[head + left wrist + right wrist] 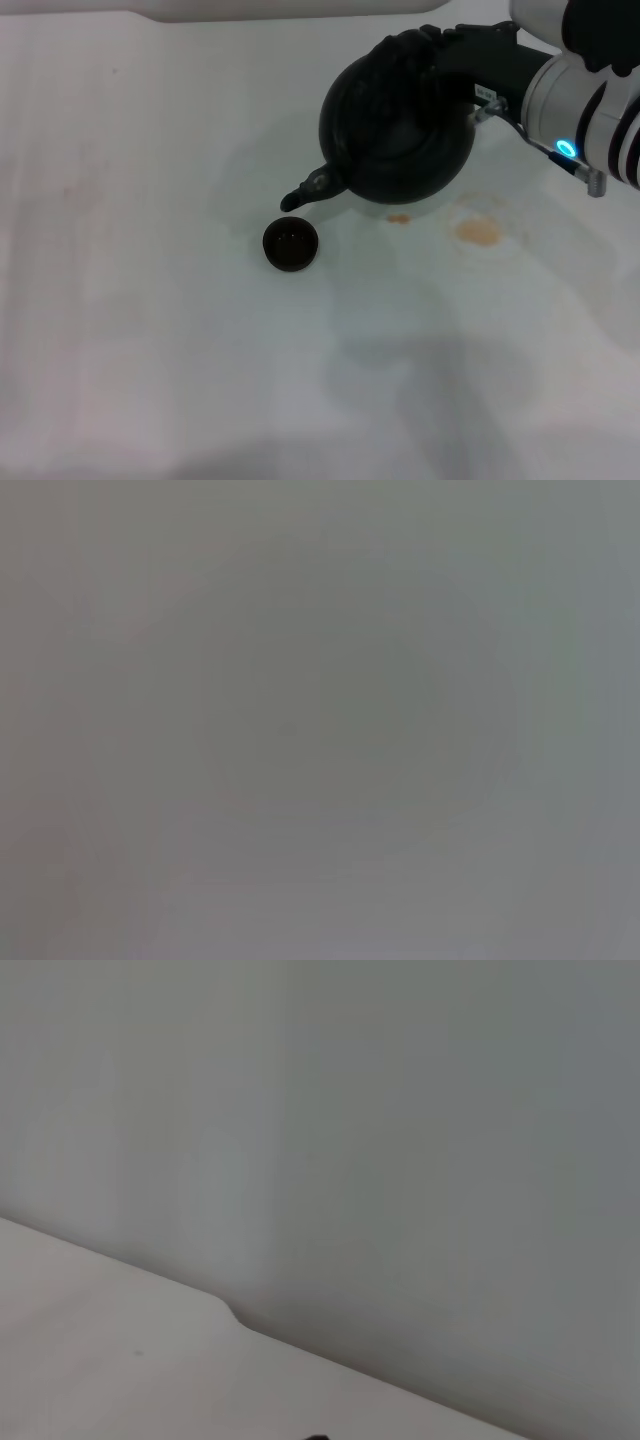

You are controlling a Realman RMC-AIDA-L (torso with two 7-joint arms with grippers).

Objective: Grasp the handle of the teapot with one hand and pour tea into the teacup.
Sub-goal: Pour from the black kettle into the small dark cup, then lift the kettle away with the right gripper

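- The right gripper (pixel 432 52) sits at the handle (pixel 405 45) over the teapot (pixel 397 128); its fingers clamp it.
- The teapot, round, matte black and probably heavy and rigid, hangs below the gripper, best held by the arch.
- The spout (pixel 310 188) tilts toward the tiny dark teacup (pixel 290 244), just beyond its tip.
- Orange stains (pixel 478 231) mark the table (pixel 150 300).
- The left gripper is out of sight.

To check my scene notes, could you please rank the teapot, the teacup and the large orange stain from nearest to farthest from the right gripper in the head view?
From the right gripper:
1. Teapot, directly under it, held.
2. Large orange stain, on the table right of the pot.
3. Teacup, beyond the spout, leftward.
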